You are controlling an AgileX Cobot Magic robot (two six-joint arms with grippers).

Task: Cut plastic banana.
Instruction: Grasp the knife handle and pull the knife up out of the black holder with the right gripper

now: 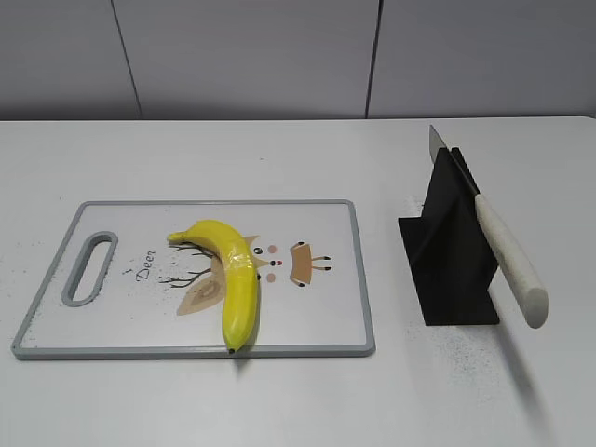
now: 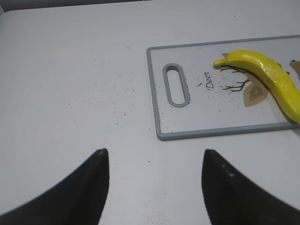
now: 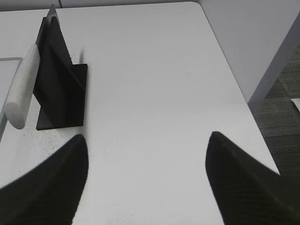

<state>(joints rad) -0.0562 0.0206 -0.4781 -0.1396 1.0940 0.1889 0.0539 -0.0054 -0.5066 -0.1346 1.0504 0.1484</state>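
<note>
Plastic banana [image 1: 233, 279] lies on cutting board [image 1: 56, 345], lower left of exterior frame; both tools [image 2: 152, 154] [image 3: 147, 140] spread wide, empty. Judgement: right tool grips knife [image 1: 510, 263] handle squarely, lifts straight out of black stand [image 1: 452, 265]

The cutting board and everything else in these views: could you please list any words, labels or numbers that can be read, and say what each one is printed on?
"Deer": slanted script on the cutting board, between its handle slot and the plastic banana.
No other text shows: none on the knife or its black stand.
</note>
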